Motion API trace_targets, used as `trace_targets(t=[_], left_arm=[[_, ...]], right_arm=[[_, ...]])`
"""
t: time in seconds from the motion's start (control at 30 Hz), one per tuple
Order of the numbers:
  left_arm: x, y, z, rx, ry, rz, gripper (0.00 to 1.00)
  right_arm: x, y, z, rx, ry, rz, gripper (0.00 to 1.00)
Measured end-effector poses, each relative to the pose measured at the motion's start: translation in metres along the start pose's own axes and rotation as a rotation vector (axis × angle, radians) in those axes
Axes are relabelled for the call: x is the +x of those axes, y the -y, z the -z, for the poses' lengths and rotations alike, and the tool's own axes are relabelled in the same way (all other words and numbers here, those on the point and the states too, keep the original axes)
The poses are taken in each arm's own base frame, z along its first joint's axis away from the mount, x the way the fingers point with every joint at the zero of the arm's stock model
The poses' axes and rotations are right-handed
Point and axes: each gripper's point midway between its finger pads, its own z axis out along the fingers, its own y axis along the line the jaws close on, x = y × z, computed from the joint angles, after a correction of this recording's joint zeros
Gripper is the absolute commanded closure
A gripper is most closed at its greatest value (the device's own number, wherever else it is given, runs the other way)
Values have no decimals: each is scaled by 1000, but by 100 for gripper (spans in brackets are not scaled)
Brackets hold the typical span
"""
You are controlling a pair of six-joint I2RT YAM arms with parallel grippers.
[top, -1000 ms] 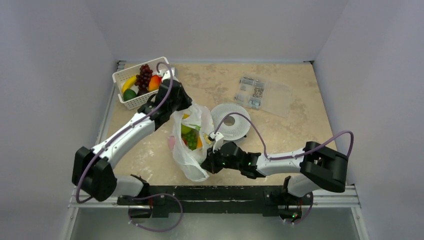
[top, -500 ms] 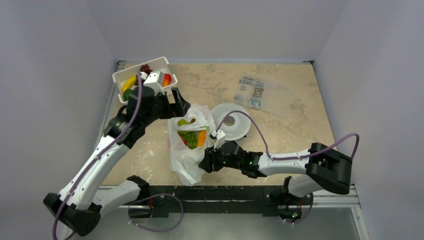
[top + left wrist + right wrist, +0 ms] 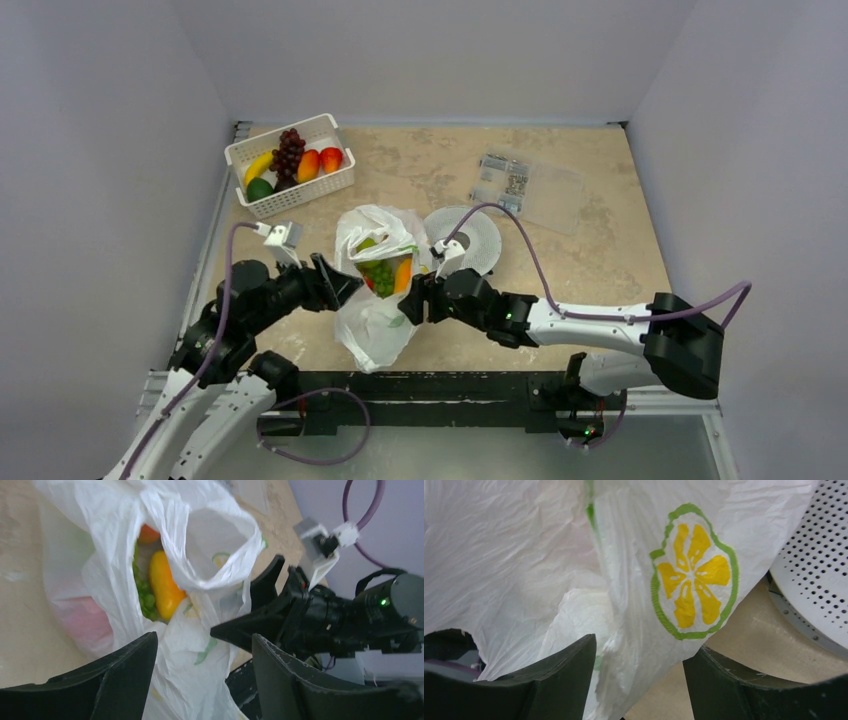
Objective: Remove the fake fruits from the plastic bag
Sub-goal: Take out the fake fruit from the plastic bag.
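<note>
The plastic bag (image 3: 375,315) lies crumpled at the table's middle with its mouth open. Fake fruits show inside: green grapes (image 3: 381,275), a yellow-orange fruit (image 3: 162,586) and something pink (image 3: 85,622) behind the film. My left gripper (image 3: 335,283) is open at the bag's left side, with no film between its fingers (image 3: 125,675). My right gripper (image 3: 415,300) is open at the bag's right side. A fold of the bag with a lemon print (image 3: 694,592) hangs loosely between the right gripper's (image 3: 644,675) jaws.
A white slotted basket (image 3: 300,195) at the back left holds purple grapes, a banana and other fruits. A white perforated disc (image 3: 478,240) lies just right of the bag. A clear compartment box of small parts sits at the back right.
The left arm has swung back from the bag's far side, by the basket, to its near left. Both grippers have opened. The right gripper has moved up against the bag.
</note>
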Motion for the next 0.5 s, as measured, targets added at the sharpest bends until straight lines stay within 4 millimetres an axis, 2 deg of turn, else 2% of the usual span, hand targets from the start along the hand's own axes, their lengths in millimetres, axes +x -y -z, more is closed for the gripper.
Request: trace_targets(t=[0.17,0.27,0.37,0.5], left_arm=[[70,-2,-19,78,-212,22,46],[94,11,-25,111,-314,-33,61],[108,10,-42,64,-369,-81,70],[117,-8,-69,-60,-403,-105,83]], right_arm=[[-7,8,-3,47,12,-2,73],[-5,9,-3,53,4,2,93],[-4,10,-3,54,1,1,100],[-4,10,-3,55,0,1,100]])
